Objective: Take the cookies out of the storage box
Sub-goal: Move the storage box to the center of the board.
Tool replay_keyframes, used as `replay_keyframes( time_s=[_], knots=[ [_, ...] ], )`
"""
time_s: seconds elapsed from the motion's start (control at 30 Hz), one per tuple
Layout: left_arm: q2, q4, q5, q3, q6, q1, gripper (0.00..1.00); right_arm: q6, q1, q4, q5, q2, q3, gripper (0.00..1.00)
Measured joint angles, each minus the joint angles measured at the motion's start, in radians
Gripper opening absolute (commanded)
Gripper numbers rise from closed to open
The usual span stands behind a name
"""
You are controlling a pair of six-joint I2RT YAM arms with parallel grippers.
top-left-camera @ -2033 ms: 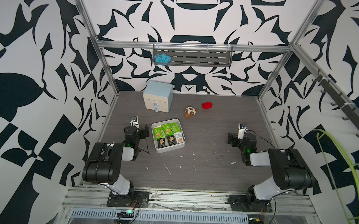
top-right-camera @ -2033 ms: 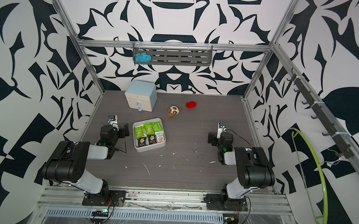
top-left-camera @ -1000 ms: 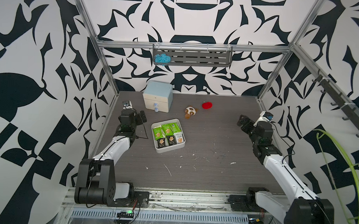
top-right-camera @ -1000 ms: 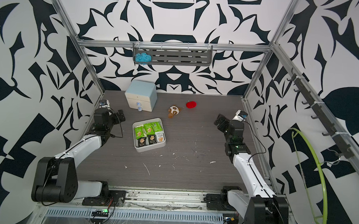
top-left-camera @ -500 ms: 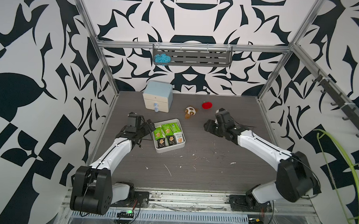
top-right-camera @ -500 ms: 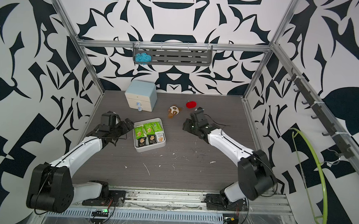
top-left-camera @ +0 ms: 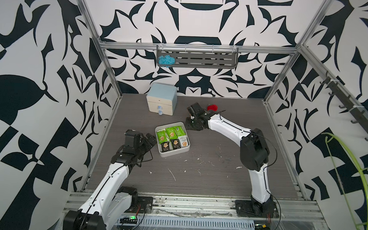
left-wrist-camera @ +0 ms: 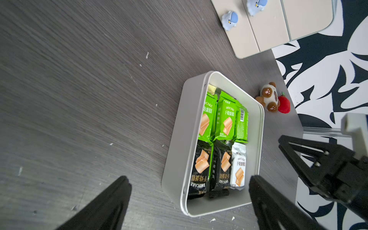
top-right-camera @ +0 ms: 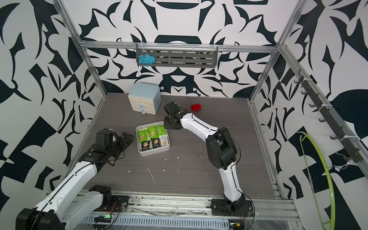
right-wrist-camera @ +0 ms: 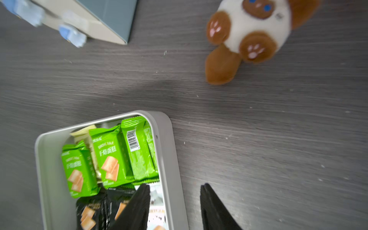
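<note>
Left gripper (top-left-camera: 149,139): jaws spread wide, empty, hovers just beside near-left side of storage box (top-left-camera: 174,154). Box sits between arms. Cookies (top-left-camera: 171,138) all inside: green row at back, black and white row in front. Right gripper (right-wrist-camera: 174,186): jaws about half apart, nothing held, straddles box's right wall, one finger over packets, one outside. Step: approach for first pick, nothing out yet. Next, my read: shift right gripper inward, drop onto one packet, pinch, lift clear of wall.

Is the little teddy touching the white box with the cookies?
Apart. The right wrist view shows a strip of bare grey table between the plush toy and the rim of the storage box.
</note>
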Motion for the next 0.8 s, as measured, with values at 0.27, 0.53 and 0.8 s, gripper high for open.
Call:
replay_keyframes(
  time_s=[0.27,0.53,0.8],
  knots=[
    [-0.028,-0.044,-0.003,-0.027,-0.007,0.000,0.99,-0.046,0.047,-0.116,0.047,0.097,0.093,0.33],
    [-0.033,-0.067,-0.003,-0.026,0.011,0.000,0.99,-0.052,0.068,-0.165,0.076,0.108,0.131,0.12],
    [-0.033,-0.093,-0.003,-0.020,0.027,0.000,0.99,-0.057,0.077,-0.213,0.114,0.109,0.151,0.00]
  ],
)
